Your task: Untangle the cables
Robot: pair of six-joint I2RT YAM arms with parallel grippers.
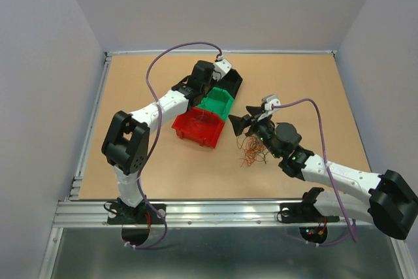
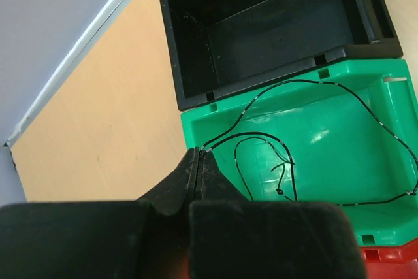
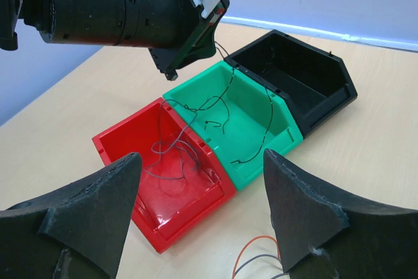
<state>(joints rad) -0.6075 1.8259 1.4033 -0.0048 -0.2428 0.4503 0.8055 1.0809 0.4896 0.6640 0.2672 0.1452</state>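
Left jaws clamped on a black wire (image 2: 307, 82) over the green bin (image 2: 339, 142). Right jaws apart, holding nothing, near the wire clump (image 1: 252, 152) on table (image 1: 163, 168).

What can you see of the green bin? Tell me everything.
The green bin is a glossy plastic tray, open-topped, with a moulded rim. It sits upright on the tan table, in the middle of a row of three, touching the black bin on one side and the red bin on the other. A thin dark wire loops across its inside, and one end is pinched in the shut left gripper near its corner.
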